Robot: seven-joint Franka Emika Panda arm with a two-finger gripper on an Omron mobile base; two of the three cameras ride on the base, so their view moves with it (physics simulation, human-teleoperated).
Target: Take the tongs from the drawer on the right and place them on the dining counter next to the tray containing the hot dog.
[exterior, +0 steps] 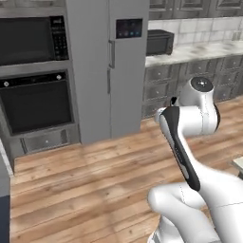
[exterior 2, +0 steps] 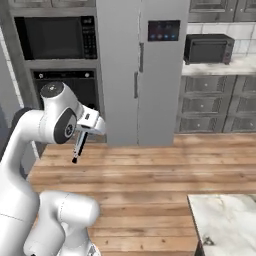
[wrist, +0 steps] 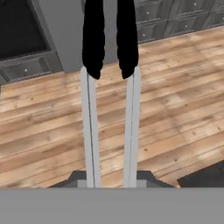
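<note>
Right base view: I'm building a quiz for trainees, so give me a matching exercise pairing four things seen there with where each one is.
Things:
1. tongs
2. toaster oven
3. refrigerator
4. wall oven

Places:
A. on the far worktop
B. under the built-in microwave
C. held by the tool above the wood floor
D. between the ovens and the grey drawers

Pairs: 1-C, 2-A, 3-D, 4-B

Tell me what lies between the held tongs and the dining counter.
Bare wooden floor. In the right base view, nothing else stands between the tongs, gripped in the pincer, and the dining counter corner at lower right.
</note>
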